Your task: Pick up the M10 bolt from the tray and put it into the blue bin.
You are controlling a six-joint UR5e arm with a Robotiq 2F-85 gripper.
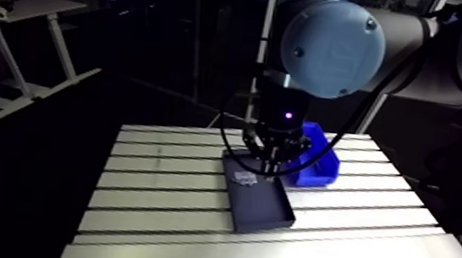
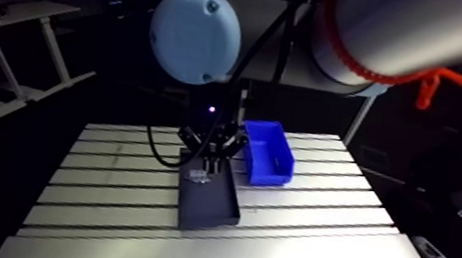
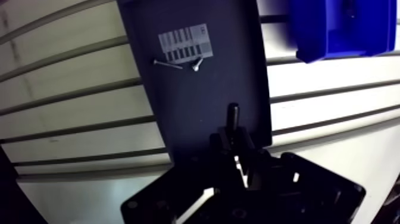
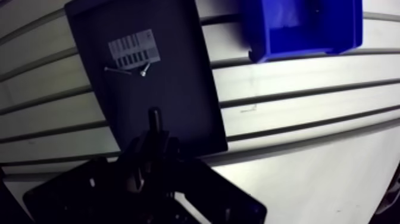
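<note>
**Kid:** Black metal, is that the M10 bolt (image 3: pixel 233 114)?

**Pal:** Yes. It sticks out from the end effector (image 3: pixel 233 142). The two fingers are pinched tight on it, one on each side.

**Kid:** Where is it now?

**Pal:** Over the dark tray (image 3: pixel 196 107), near one end of it. I can't tell if it is lifted off the tray floor or touching it.

**Kid:** Where does it go?

**Pal:** Into the blue bin (image 3: pixel 333 30). The bin sits on the bench (image 3: pixel 71 101), close by the tray, off to one side of the fingers.

**Kid:** What could go wrong?

**Pal:** The bolt is round and smooth, and only a bit of it seems to be held. If the arm swings fast, I think it could tip or slip out and drop on the bench.

**Kid:** Anything else?

**Pal:** If the arm goes sideways while low, the bolt could bump the tray wall or the bin's rim. That could knock it loose.

**Kid:** What about those tiny things?

**Pal:** A thin nail (image 3: pixel 168 64) and a small screw (image 3: pixel 197 65) lie by a white label (image 3: pixel 184 44), well ahead of the fingers. They look safe.
</note>
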